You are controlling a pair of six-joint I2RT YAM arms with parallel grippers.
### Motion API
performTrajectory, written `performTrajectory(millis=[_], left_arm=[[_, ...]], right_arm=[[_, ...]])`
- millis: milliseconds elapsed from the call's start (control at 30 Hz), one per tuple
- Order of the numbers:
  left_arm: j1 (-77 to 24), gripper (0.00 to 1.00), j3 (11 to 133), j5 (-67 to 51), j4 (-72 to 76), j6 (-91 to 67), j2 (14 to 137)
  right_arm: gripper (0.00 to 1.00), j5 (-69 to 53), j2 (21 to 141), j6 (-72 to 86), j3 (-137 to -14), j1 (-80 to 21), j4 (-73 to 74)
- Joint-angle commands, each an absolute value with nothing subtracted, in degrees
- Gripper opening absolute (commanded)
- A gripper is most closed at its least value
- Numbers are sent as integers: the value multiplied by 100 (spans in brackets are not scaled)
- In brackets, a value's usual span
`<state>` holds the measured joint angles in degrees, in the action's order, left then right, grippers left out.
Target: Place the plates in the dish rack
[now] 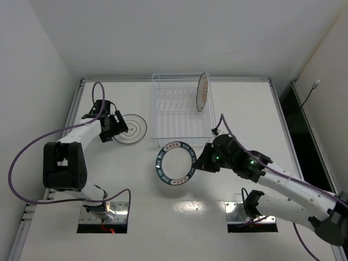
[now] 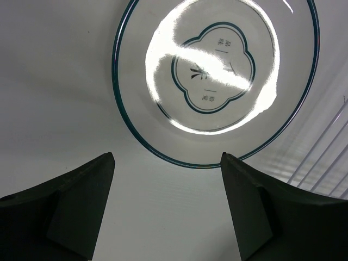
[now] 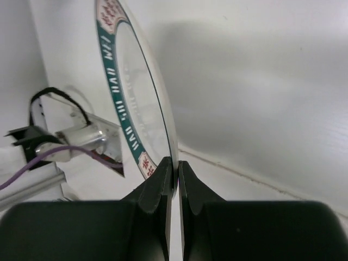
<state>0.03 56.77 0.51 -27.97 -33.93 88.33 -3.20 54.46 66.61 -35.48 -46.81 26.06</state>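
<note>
My right gripper (image 1: 198, 163) is shut on the rim of the blue-green rimmed plate (image 1: 175, 162) and holds it off the table, just in front of the dish rack (image 1: 179, 110); the wrist view shows the plate (image 3: 128, 92) edge-on between the jaws (image 3: 175, 168). The orange-centred plate (image 1: 203, 91) stands upright in the rack's right end. The white plate with thin dark rings (image 1: 131, 129) lies flat left of the rack. My left gripper (image 1: 118, 129) is open at its left edge; the wrist view shows the plate (image 2: 215, 76) just beyond the fingertips (image 2: 167, 157).
The table's raised edges run along the left (image 1: 73, 109) and right (image 1: 280, 109) sides. Two mounting plates sit at the near edge by the arm bases (image 1: 103, 215). Rack wires (image 2: 326, 157) show at the right of the left wrist view.
</note>
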Motion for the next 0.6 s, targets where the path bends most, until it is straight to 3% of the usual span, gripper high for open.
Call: performTrajectory(millis=[0,100,267,433,567], left_arm=[[26,76,5827,167,-2786,-3454,8658],[26,76,5827,403,-2839,-3454,8526],[26,76,5827,536,-2839,-3454,8464],[26,76,5827,536,-2839,-3454,8516],[26,76,5827,475,-2839,-3507,8517]], right_arm=[[0,754,4931,6154,-4847,-4921,3778],[0,1676,5192,5584,-6119,-4922,4549],[0,4417,6475,4230,-8344,-4860,5080],[0,6709,7802,2422,-9078,-4808,3644],[0,7216,8998,1312,-9544,-4492,2384]])
